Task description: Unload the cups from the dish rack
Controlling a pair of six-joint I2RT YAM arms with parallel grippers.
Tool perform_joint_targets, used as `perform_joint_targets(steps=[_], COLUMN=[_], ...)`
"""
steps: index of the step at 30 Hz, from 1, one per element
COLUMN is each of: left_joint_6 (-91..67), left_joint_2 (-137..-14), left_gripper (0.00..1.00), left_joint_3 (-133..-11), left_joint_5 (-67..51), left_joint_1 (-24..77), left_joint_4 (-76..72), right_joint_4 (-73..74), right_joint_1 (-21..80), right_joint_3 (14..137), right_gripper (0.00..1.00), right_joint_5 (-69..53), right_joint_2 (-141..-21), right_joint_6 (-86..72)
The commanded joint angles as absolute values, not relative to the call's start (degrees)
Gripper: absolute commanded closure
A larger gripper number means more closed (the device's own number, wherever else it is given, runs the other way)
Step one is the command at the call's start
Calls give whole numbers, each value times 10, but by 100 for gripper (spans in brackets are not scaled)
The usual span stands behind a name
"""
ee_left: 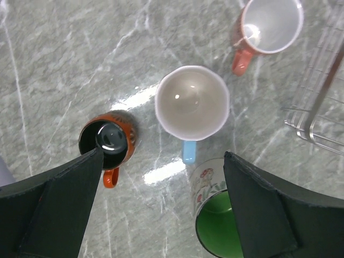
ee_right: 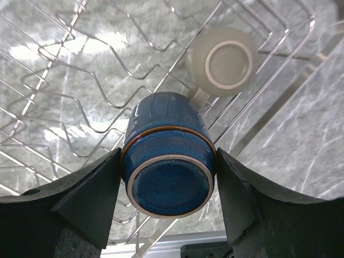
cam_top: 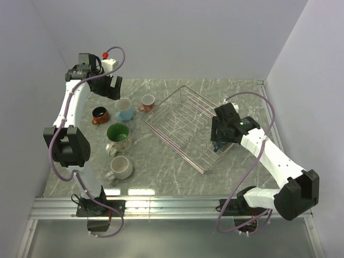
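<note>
- My right gripper (ee_right: 167,161) is closed across the dark blue mug (ee_right: 166,140). One black finger presses each side of its barrel, low in the centre of the right wrist view, with the unglazed foot ring facing the camera.
- The mug is held tilted at the dish rack (cam_top: 164,103), at the rack's right end in the overhead view. I cannot tell whether it has cleared the wires.
- I judge it rigid, fairly heavy for its size, and brittle. The glaze looks glossy, so the pads could slide if I tip it quickly.
- I take the barrel as the sound place to hold it, near mid-height. I cannot see its handle from here.
- Just beyond it, in the upper right of the wrist view, the olive-grey mug (ee_right: 223,63) sits base-up on the wires. Its pale handle points toward the blue one, and the two are close enough that I judge a careless lift could knock them together.
- My left gripper (ee_left: 162,156) hangs wide open and holds nothing, at the upper left of the overhead view.
- Under it, upright on the marble table (cam_top: 161,172), are the light blue mug (ee_left: 192,102), the orange-red mug (ee_left: 107,141), the pinkish-orange mug (ee_left: 269,24) and the cream floral mug (ee_left: 212,215).
- The white mug (cam_top: 121,167) stands nearer the bases, at lower left.
</note>
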State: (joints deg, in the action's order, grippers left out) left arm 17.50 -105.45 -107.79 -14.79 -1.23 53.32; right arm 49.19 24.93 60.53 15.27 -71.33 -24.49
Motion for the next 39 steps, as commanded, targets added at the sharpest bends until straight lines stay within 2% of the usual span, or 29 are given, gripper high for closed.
perform_joint_targets(steps=[1, 9, 12, 19, 24, 30, 33, 39], left_joint_6=[178, 122, 79, -100, -243, -364, -430, -471], left_joint_2=[-1025, -1020, -1015, -989, -969, -953, -961, -972], left_gripper=[1, 3, 8, 16, 19, 18, 17, 18], left_joint_3=[-1111, -1144, -1164, -1210, -1204, -1189, -1194, -1189], left_joint_5=[-185, -271, -324, -483, -562, -613, -634, -656], left_joint_1=[-8, -8, -8, -5, 24, 81, 106, 134], left_joint_4=[537, 526, 516, 454, 361, 209, 153, 101], right_joint_4=[511, 498, 415, 23, -223, -439, -510, -532], right_joint_1=[244, 245, 244, 246, 250, 292, 331, 371], right_joint_3=[656, 716, 725, 674, 650, 634, 642, 685], right_gripper=[100, 100, 100, 100, 100, 100, 100, 100], right_joint_5=[182, 208, 205, 166, 115, 84, 81, 72], right_joint_2=[-693, -620, -577, -505, -532, -593, -637, -693], right_joint_6=[-239, -240, -225, -221, -250, -273, -249, -240])
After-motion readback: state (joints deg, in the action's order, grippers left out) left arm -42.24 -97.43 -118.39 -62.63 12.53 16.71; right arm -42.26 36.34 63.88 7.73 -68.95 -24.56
